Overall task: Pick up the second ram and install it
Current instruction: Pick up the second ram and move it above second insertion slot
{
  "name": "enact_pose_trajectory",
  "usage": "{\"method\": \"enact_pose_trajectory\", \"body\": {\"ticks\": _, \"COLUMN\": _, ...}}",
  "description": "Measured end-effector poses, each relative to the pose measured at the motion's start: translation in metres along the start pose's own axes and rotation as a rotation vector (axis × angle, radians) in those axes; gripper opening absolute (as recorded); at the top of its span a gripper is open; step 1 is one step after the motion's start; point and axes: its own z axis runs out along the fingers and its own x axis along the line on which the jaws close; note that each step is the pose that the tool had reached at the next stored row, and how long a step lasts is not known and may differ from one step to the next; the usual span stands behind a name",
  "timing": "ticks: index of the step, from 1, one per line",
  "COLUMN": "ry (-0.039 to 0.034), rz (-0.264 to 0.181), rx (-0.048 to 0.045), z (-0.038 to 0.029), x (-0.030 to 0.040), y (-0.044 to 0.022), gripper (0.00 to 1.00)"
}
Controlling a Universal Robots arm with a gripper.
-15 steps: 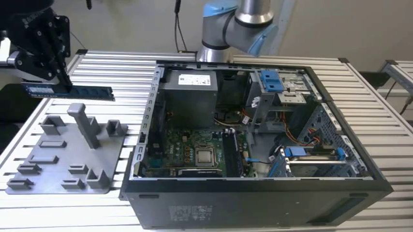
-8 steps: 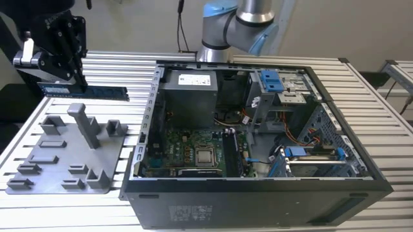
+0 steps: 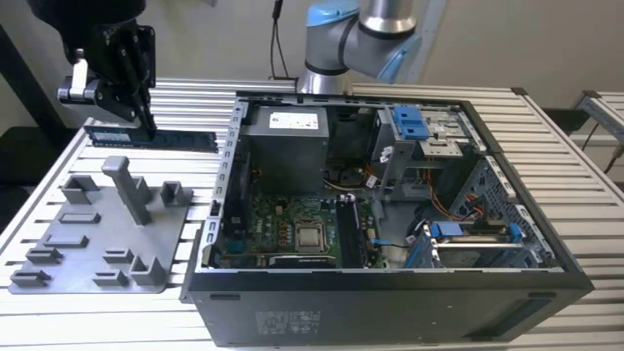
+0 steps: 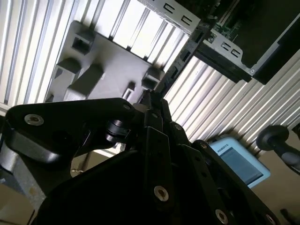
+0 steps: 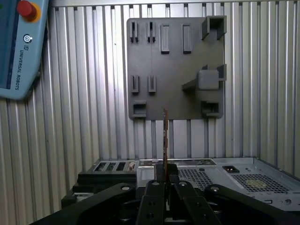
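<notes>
My gripper (image 3: pixel 146 126) hangs at the exterior view's upper left, shut on the second ram (image 3: pixel 151 137), a dark blue-green stick held level in the air above the far edge of the grey fixture tray (image 3: pixel 93 252). In the first wrist view the ram (image 5: pixel 165 136) shows edge-on as a thin upright line rising from between my fingers (image 5: pixel 157 190), with the tray (image 5: pixel 173 70) beyond it. The second wrist view has the gripper (image 4: pixel 151 99) closed on the stick's near end. The open computer case (image 3: pixel 390 292) with its green motherboard (image 3: pixel 283 227) lies to the exterior view's right of the ram.
The tray carries upright posts, the tallest (image 3: pixel 125 186) below the ram. The case's left wall (image 3: pixel 232 168) stands close to the stick's right end. A teach pendant (image 5: pixel 18 47) lies on the slatted table (image 3: pixel 69 168). The arm's base (image 3: pixel 361 36) rises behind the case.
</notes>
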Motion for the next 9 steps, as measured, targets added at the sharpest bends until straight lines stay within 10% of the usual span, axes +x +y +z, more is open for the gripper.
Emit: {"method": "enact_pose_trajectory", "body": {"ticks": 9, "ry": 0.0000, "rz": 0.000, "rx": -0.0005, "z": -0.0003, "x": -0.0013, "y": -0.0264, "gripper": 0.14}}
